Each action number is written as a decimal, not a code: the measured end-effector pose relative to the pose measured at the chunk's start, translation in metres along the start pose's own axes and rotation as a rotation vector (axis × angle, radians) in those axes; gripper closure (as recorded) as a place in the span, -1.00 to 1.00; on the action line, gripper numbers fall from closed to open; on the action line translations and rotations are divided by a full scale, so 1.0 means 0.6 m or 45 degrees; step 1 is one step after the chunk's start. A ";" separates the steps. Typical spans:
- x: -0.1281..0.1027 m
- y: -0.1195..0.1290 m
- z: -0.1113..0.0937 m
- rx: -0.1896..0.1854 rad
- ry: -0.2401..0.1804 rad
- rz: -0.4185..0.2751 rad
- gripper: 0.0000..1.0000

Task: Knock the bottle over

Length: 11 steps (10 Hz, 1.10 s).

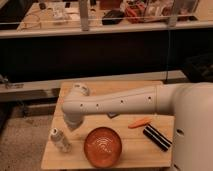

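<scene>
toward the lower left of the camera view, on the wooden table [132,150], the bottle [61,140] sits just beside the orange bowl [102,146], its white cap on the far-left end; whether it stands upright or leans i cannot tell. the white arm [120,102] reaches across the table and bends down, so the gripper [73,123] hangs near the bottle, above and to the right of it in the view, apparently apart from it; whether it is released or clenched cannot be told. the bottle looks small, light, stiff and smooth, so it probably needs no hold: a sideways push high on the body, near the cap, should tip it, while a low push might only slide it along the wood.
</scene>
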<state>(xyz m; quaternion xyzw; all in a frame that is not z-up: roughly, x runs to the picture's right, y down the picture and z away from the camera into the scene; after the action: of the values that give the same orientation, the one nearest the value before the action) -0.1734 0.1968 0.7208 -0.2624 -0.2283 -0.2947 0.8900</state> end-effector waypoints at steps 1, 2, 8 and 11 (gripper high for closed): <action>0.004 -0.001 -0.001 -0.021 0.022 -0.006 0.99; 0.005 -0.002 -0.001 -0.040 0.043 -0.016 0.99; 0.012 -0.020 -0.030 -0.171 0.268 -0.076 0.99; 0.023 -0.018 -0.039 -0.237 0.342 -0.080 0.99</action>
<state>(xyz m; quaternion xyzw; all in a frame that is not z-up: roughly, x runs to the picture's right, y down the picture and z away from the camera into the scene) -0.1645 0.1696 0.7146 -0.2948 -0.0869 -0.3747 0.8747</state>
